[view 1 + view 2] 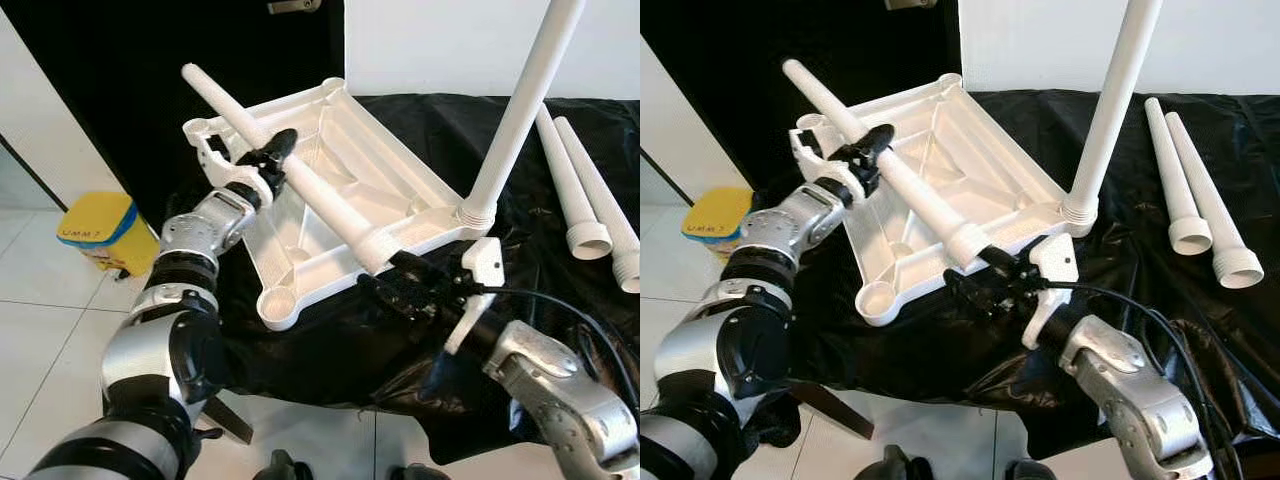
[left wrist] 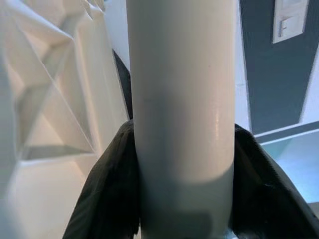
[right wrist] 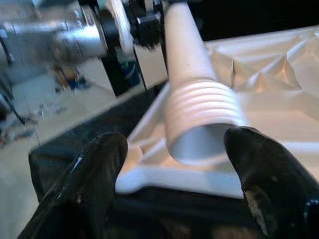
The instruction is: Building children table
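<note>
While I watch from the head camera, my left gripper (image 1: 268, 160) is clamped around a white table leg (image 1: 300, 186) held slantwise above the upturned tabletop (image 1: 395, 165), which lies on black cloth (image 1: 520, 250). My right gripper (image 1: 400, 285) sits just below the leg's threaded end.

Through the left wrist, black fingers (image 2: 107, 186) squeeze the leg from both sides.

Through the right wrist, both fingers (image 3: 94, 169) stand apart, the threaded end (image 3: 202, 122) between them.
</note>
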Robot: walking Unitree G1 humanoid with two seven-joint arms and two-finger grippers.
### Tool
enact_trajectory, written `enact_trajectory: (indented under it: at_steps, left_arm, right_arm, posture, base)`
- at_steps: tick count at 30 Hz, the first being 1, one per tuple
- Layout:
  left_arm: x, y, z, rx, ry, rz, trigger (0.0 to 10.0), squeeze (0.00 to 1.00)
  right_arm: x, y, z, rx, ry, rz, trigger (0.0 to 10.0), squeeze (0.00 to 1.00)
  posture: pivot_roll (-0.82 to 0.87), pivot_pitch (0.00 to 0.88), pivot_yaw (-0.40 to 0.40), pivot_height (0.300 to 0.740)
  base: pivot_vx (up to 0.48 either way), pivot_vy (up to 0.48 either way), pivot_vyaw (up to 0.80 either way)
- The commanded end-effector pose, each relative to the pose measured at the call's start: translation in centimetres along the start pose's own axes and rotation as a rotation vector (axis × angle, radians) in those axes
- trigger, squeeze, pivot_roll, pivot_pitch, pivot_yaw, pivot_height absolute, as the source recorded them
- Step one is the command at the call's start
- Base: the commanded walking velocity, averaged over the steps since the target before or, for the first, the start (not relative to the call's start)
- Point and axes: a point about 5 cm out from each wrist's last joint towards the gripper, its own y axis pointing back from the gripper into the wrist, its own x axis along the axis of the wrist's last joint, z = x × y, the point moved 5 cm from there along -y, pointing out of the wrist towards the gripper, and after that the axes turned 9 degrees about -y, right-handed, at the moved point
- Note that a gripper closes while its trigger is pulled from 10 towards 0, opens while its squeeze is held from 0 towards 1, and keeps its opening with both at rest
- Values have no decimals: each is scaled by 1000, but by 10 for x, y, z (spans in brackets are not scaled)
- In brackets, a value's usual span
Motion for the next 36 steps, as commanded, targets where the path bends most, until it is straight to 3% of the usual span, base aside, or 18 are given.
enact_trajectory:
  at_steps: [1,2,8,19,21,23,25,29,33,36]
  left_arm:
    - [3,0,-1,-3,-27,2,10000,0]
    - [5,1,-1,-3,-43,4,10000,0]
    - [11,3,-4,2,-109,14,10000,0]
    - [4,-1,24,-114,-291,-13,10000,0]
    - [-3,-3,40,-177,-385,-25,10000,0]
    - [-3,-3,40,-177,-385,-25,10000,0]
    - [-13,-6,58,-240,-460,-36,10000,0]
    - [-17,-6,65,-263,-484,-41,10000,0]
    - [-44,-8,94,-350,-631,-61,10000,0]
    - [-49,-8,99,-365,-657,-62,10000,0]
  right_arm:
    - [0,2,-2,9,2,-7,10000,165]
    - [-3,5,-1,12,20,-40,10000,0]
    - [-14,14,7,13,84,-130,10000,0]
    - [-21,11,26,-108,135,-146,10000,0]
    - [-18,8,32,-144,141,-128,10000,0]
    - [-18,8,32,-144,141,-128,10000,0]
    - [-14,6,35,-150,146,-113,10000,0]
    - [-12,5,35,-148,147,-108,10000,0]
    - [-6,-5,33,-117,144,-83,10000,0]
    - [-5,-8,33,-112,143,-78,10000,0]
  posture:
    - [-245,100,67,740]
    - [-246,101,65,740]
    - [-249,90,58,740]
    - [-247,79,59,740]
    - [-248,75,65,740]
    - [-248,75,65,740]
    - [-248,68,70,740]
    - [-249,68,70,740]
    - [-246,56,71,740]
    - [-246,56,71,740]
  base:
    - [0,0,0]
    - [0,0,0]
    - [0,0,0]
    - [0,0,0]
    - [0,0,0]
    - [0,0,0]
    - [0,0,0]
    - [0,0,0]
    - [0,0,0]
    - [0,0,0]
